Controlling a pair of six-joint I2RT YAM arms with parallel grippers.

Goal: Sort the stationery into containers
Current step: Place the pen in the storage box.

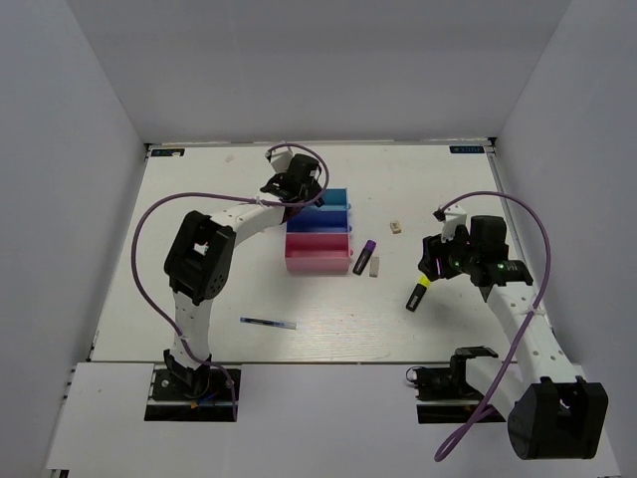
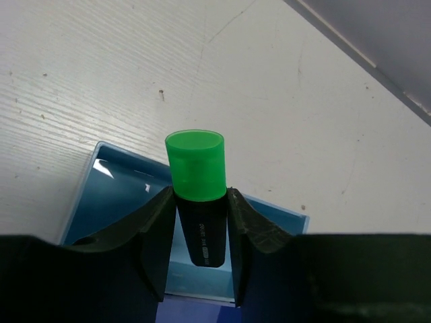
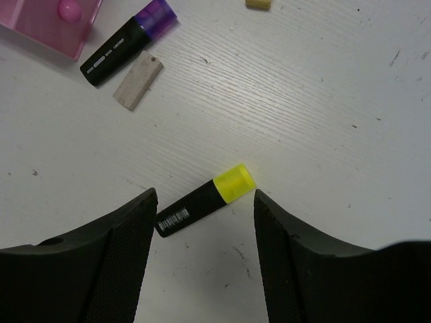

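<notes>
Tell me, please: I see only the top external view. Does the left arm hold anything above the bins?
Observer: Yes. In the left wrist view, a green highlighter sits clamped between the left fingers, which press on its black body.
Operator: Which bin is under it?
Observer: The teal bin. No item shows in the part of its floor that I can see.
Operator: Do the right fingers touch the yellow highlighter?
Observer: No. The right fingers stand open on either side of the yellow highlighter. It lies flat on the table, apart from both.
</notes>
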